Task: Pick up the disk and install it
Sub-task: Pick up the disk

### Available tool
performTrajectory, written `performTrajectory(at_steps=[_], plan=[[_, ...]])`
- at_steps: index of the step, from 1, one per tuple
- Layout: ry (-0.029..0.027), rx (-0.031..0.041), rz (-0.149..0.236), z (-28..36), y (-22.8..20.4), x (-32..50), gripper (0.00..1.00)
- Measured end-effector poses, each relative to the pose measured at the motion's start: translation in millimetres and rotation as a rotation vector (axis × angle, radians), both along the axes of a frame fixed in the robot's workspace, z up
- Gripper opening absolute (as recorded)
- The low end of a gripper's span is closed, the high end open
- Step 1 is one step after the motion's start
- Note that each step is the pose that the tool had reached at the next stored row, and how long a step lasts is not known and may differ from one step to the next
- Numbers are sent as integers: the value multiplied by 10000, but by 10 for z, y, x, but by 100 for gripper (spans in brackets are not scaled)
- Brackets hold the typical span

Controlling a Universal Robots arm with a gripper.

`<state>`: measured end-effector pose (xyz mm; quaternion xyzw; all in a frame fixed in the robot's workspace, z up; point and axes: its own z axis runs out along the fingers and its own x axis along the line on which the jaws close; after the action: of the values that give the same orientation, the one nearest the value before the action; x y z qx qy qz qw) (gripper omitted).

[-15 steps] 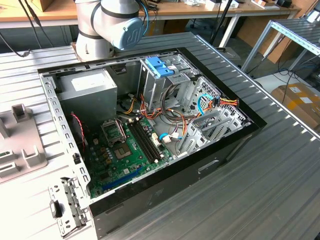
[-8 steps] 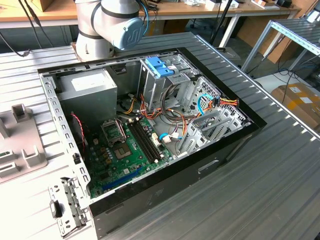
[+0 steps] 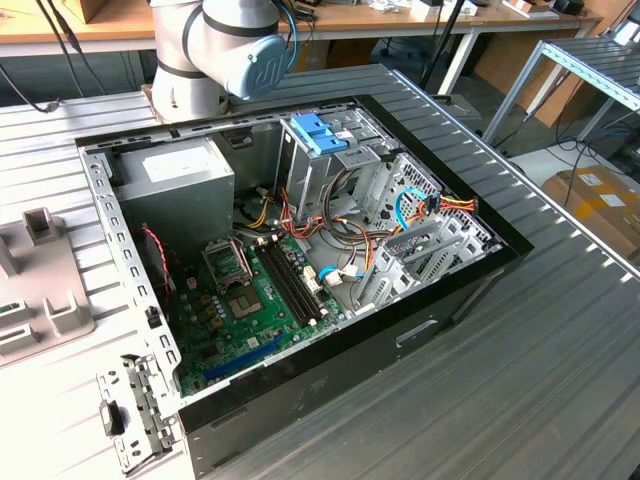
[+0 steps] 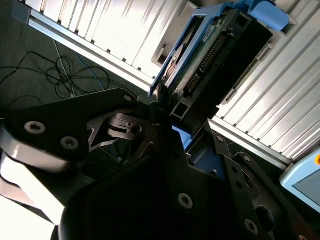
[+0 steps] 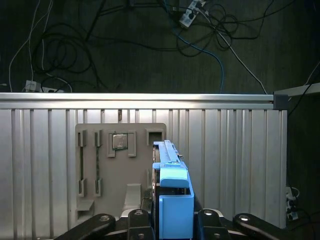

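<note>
**Holding the disk (image 5: 175,200) over the table (image 5: 240,165): pick-up in hand, install not yet begun**

In the exterior view we see the open computer case (image 3: 400,340) lying on the ribbed table. Its metal drive cages (image 3: 420,250) are well apart from the grey fixture plate (image 3: 40,290), and the arm (image 3: 215,50) is cut off by the frame's upper edge. In both wrist views the disk stands on end above that plate. The gripper (image 5: 171,219) is closed on it, a finger at each side.

We judge the pick-up step to be in hand. Installing calls for bringing the disk to the case and lining it up squarely with a free bay.

The disk's own body hides whether its far end touches the plate, though it seems lifted clear. We cannot make out which bay in the cages is free.
</note>
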<state>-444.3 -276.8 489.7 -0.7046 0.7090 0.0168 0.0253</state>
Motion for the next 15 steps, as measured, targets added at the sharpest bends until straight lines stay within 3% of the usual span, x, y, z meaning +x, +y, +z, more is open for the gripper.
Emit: performTrajectory(at_steps=[15], plan=[[0,0,1,0,-124,0,37]])
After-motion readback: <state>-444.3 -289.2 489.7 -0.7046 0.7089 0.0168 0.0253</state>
